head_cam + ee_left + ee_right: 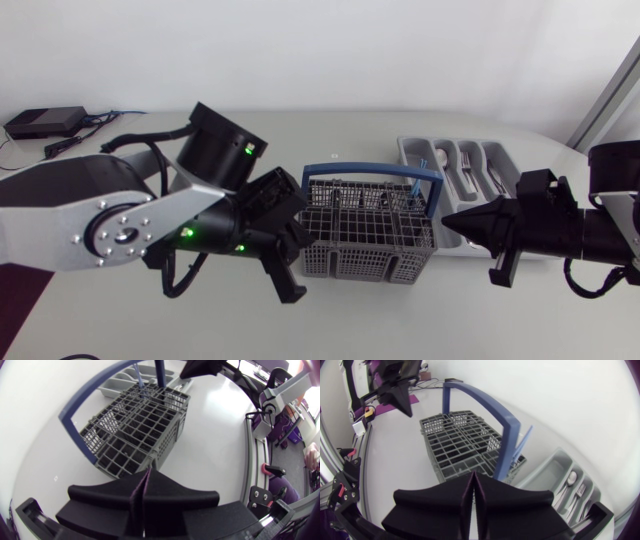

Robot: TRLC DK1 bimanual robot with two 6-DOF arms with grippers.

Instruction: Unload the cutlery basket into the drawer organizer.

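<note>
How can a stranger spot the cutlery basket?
Look at the middle of the white table. The cutlery basket is the grey mesh box there. Unlike the solid drawer organizer beside it, it has a blue arched handle.

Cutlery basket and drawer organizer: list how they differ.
The cutlery basket has open grid walls; the drawer organizer has solid walls. The basket stands tall under a blue handle; the organizer is a low tray without one. Both are grey and split into compartments.

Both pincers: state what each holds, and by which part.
Nothing. The left pincer and right pincer are both shut empty, one at each end of the basket.
</note>
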